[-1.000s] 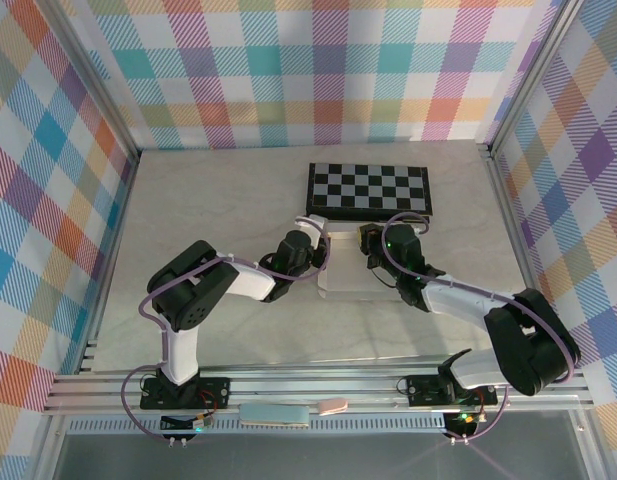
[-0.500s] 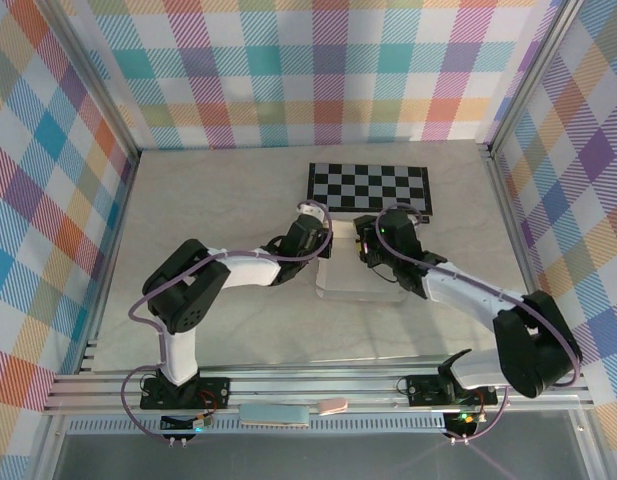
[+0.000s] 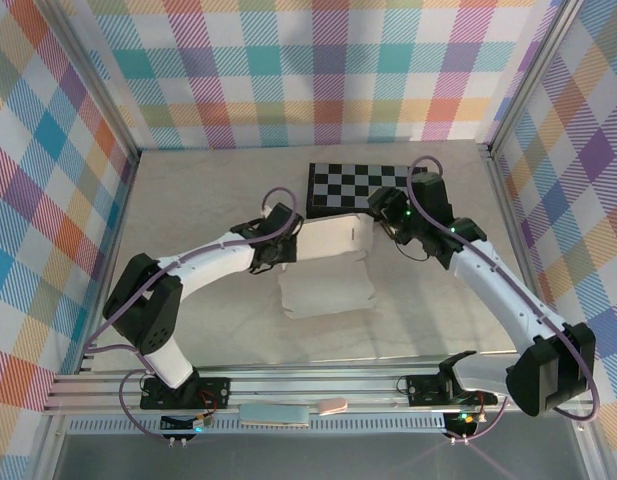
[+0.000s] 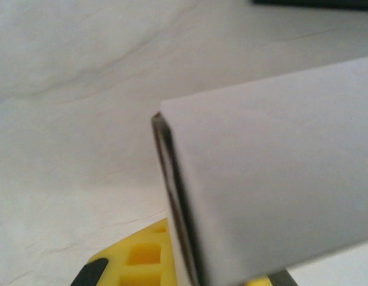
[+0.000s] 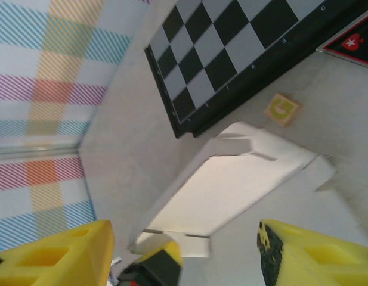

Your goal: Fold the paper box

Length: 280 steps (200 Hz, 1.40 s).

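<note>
Left gripper (image 3: 288,246) is closed tight on the paper box (image 3: 333,240). On my left wrist feed I see the pale cardboard panel (image 4: 273,179) wedged edge-on between the yellow fingers (image 4: 142,257), with its dark cut edge running up from the grip and the table (image 4: 82,89) behind it. From above, the pinch is on the box's left edge, and the left arm stretches out long from its base to reach it.

Moving outward, the box sits around the middle of the table (image 3: 188,200), just in front of the chessboard (image 3: 358,185). Its brighter upper panel is held up off the surface, with its far edge close to the board's near edge. A greyer part spreads out below it on the side nearer the arms; I cannot tell whether that part rests flat.

My right gripper (image 3: 380,212) hangs just past the box's right end, over the board's near edge. Its jaws are spread apart with nothing between them. On the right wrist feed the two yellow fingers (image 5: 52,256) frame the box (image 5: 231,185), showing its slots and a small flap at one end. Beyond it are the chessboard (image 5: 231,47) and a small wooden block (image 5: 283,109) beside the board's edge, apart from the box.
</note>
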Each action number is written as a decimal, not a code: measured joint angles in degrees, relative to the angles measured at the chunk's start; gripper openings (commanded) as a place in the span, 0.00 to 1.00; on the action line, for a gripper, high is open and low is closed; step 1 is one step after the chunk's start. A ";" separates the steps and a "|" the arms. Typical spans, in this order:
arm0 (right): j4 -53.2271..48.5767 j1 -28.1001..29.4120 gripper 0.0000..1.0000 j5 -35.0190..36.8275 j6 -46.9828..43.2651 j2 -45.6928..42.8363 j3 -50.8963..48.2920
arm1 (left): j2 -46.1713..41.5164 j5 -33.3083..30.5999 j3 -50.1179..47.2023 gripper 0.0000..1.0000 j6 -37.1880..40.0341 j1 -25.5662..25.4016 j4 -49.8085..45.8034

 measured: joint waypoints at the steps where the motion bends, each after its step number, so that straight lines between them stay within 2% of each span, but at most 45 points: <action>1: -0.11 -0.02 0.60 -0.13 -0.22 0.15 0.11 | -0.02 -0.02 0.07 0.00 -0.09 0.11 -0.50; 24: -2.69 -0.07 0.52 -3.28 -3.93 4.44 2.32 | -0.07 -0.11 1.68 0.00 -0.15 1.66 -6.21; 73: -6.82 3.08 0.44 -6.19 -9.62 15.13 8.66 | 0.13 -0.09 4.39 0.00 -0.31 2.32 -12.76; 112: -7.69 6.40 0.45 -6.36 -11.30 22.43 15.87 | 1.90 -0.09 7.32 0.00 -0.35 2.36 -15.52; 144: -10.19 6.58 0.48 -3.76 -13.07 26.84 20.79 | 2.67 -0.07 7.91 0.00 -0.35 2.36 -15.85; 188: -12.85 6.43 0.49 -0.55 -15.04 28.50 23.06 | 2.71 -0.04 7.91 0.00 -0.35 2.36 -16.00; 234: -13.14 6.10 0.49 -1.03 -15.06 31.01 23.21 | 2.71 -0.07 8.17 0.00 -0.31 2.36 -16.06; 261: -12.79 6.10 0.45 -1.70 -14.80 32.83 23.34 | 2.71 -0.11 8.52 0.00 -0.28 2.36 -16.52; 280: -12.55 6.10 0.37 -2.54 -14.12 33.46 23.80 | 2.71 -0.11 8.55 0.00 -0.26 2.36 -16.81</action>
